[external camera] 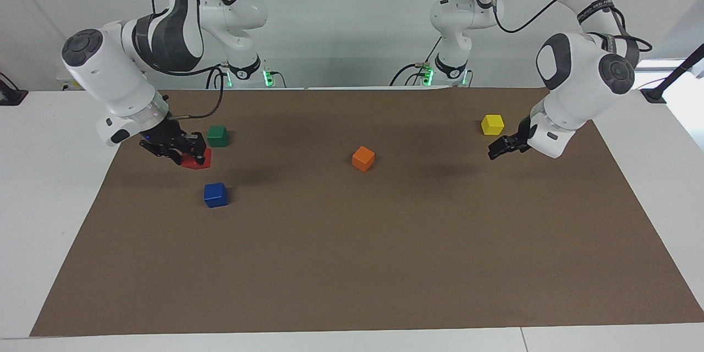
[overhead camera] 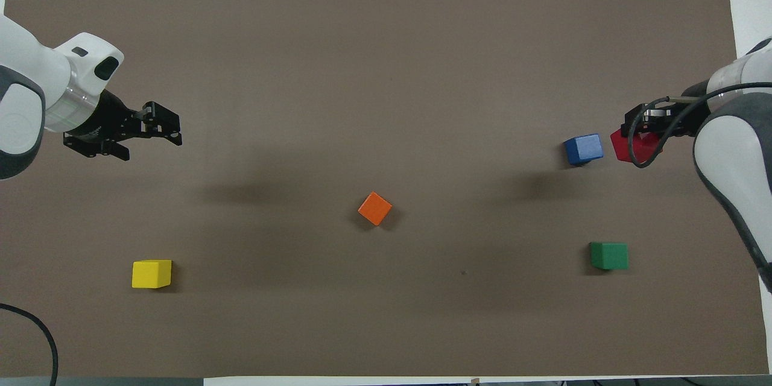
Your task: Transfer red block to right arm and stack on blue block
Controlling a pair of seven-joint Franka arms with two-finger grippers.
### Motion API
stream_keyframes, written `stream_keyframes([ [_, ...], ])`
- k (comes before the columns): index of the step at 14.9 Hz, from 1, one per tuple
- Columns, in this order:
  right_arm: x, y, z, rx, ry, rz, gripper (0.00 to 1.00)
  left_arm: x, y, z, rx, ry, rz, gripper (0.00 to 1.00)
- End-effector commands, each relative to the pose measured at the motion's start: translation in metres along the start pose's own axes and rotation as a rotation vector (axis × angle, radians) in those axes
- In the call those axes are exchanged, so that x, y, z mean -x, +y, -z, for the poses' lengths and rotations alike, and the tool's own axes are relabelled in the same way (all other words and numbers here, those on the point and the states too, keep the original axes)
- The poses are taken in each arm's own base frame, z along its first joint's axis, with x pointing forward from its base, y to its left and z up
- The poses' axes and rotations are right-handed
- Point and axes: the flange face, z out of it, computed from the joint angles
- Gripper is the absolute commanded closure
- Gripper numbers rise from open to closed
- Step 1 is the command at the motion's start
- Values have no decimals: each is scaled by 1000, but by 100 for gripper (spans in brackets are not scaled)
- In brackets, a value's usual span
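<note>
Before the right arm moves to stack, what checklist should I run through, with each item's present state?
1. Red block in the right gripper: ok, fingers shut on it and it is up in the air.
2. Handover finished: ok, the left gripper is empty, away at its own end near the yellow block.
3. Blue block top bare: ok.
4. Red block over the blue block: not ok, it hangs beside it.
5. Red block square to the blue block: not ok, it looks tilted.
6. Green block out of the path: ok.
</note>
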Motion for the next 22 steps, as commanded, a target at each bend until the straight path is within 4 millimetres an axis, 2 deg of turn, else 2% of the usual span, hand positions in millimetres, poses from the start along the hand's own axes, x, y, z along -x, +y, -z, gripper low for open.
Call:
stream_keyframes([
  [1, -7, -24, 1, 114, 5, 109, 100, 9, -13, 48, -16, 70, -15, 0],
  [4, -9, -40, -2, 195, 34, 186, 100, 33, -21, 83, -93, 85, -77, 0],
  [6, -10, -46, -8, 259, 39, 239, 100, 41, -32, 109, -101, 78, -117, 0],
  [9, -14, -47, -15, 279, 103, 268, 100, 50, -37, 128, -102, 91, -121, 0],
  [14, -2, -57, -41, 241, 226, 220, 100, 54, -34, 134, -104, 107, -127, 0],
  [16, 1, -57, -47, 238, 222, 220, 100, 51, -29, 151, -95, 155, -137, 0],
  [19, 7, -60, -60, 286, 204, 209, 100, 50, -33, 150, -95, 155, -133, 0],
  [21, 10, -62, -61, 363, 197, 199, 100, 53, -31, 148, -98, 140, -138, 0],
  [22, 14, -71, -63, 390, 176, 223, 100, 55, -29, 141, -100, 128, -138, 0],
])
